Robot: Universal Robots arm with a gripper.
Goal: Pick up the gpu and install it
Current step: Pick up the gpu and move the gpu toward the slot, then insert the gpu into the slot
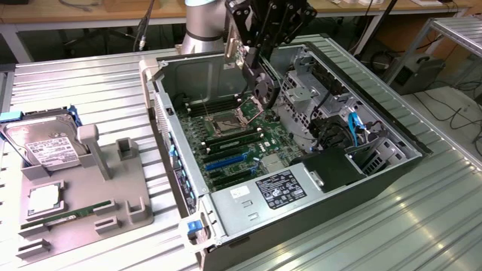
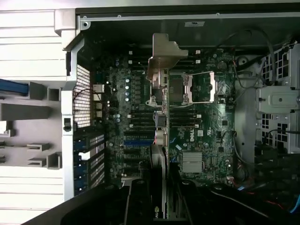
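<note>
The gpu hangs edge-on above the open computer case, its round black fan facing the exterior view's right and its silver end bracket at the upper end by the gripper. My gripper is shut on the card's top edge. In the wrist view the gripper clamps the thin card from both sides, with black fingers showing. The card hovers clear of the motherboard, roughly over the CPU socket. The blue expansion slots lie nearer the case's front corner.
A grey fixture tray at the exterior view's left holds a hard drive, a CPU chip and a RAM stick. Drive cages, cables and the power supply crowd the case.
</note>
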